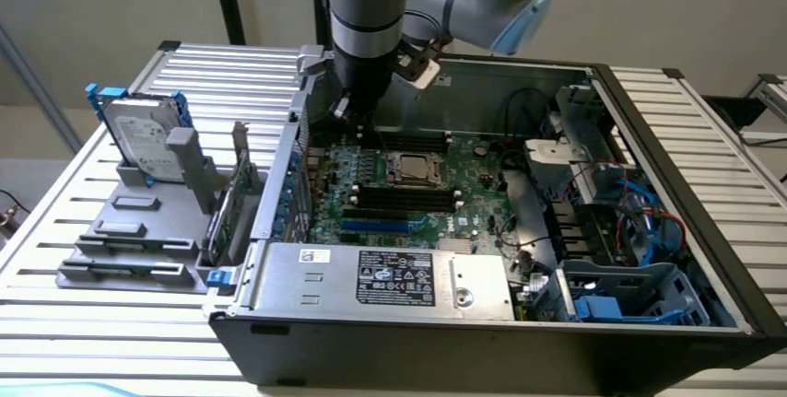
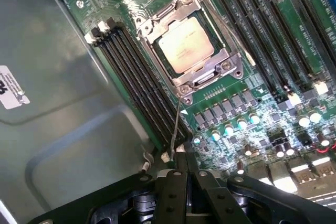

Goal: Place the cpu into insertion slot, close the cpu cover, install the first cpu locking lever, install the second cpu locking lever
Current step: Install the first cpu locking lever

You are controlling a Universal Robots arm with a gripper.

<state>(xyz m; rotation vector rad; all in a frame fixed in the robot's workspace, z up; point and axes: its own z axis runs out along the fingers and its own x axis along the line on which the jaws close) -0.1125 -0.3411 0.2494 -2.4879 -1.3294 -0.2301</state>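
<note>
The cpu [image 2: 182,43], its silver top face up, lies in the insertion slot [image 2: 164,62] on the green board. The silver cpu cover [image 2: 210,74] is folded down flat around it. From the socket's corner a thin wire locking lever [image 2: 175,127] stands free and runs toward my gripper [image 2: 185,156]. The black fingers are shut with nothing between them, and the lever's tip sits right beside the fingertips; I cannot tell if they touch. In the exterior view the gripper [image 1: 349,110] hangs over the board's far corner at that view's left, a little away from the socket [image 1: 415,168].
Long black memory slots [image 2: 139,74] flank the socket on both sides. The case's metal wall [image 1: 295,153] rises close beside the arm. A power supply [image 1: 381,277] lies at the front, a hard drive [image 1: 138,137] stands in a grey holder outside the case, and a blue drive cage [image 1: 628,294] with cables is at the exterior view's right.
</note>
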